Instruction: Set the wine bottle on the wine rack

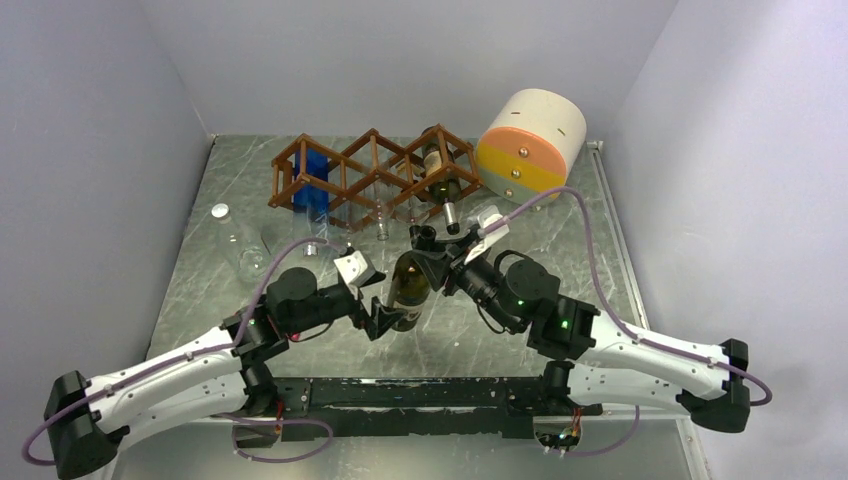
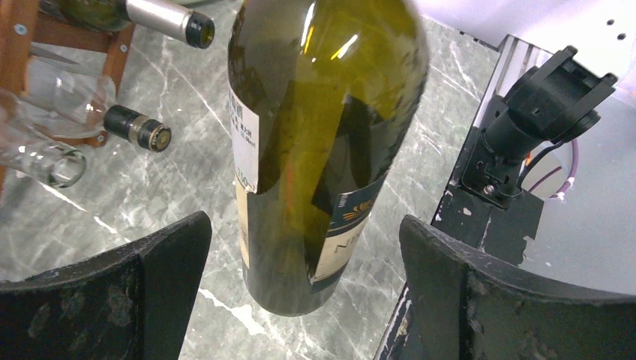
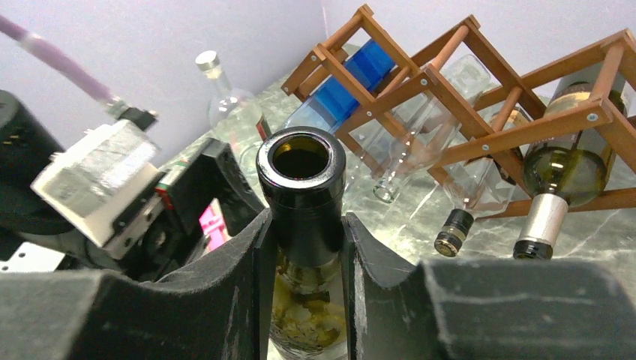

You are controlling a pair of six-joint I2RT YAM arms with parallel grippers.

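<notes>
Bottle [image 1: 408, 285] at frame centre, neck clamped by right gripper [image 3: 304, 232]; left gripper [image 2: 304, 225] spread wide around its base. Placement on rack [image 1: 344, 158], upper centre, outstanding.

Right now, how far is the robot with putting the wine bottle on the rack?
Done: the right gripper is shut on the wine bottle neck. In hand: the open left gripper flanks its body. Left: carry it to the wine rack and lay it in.

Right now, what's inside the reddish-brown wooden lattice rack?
The rack holds a blue bottle, clear glass bottles and a green silver-necked wine bottle; slats cover their far ends.
</notes>
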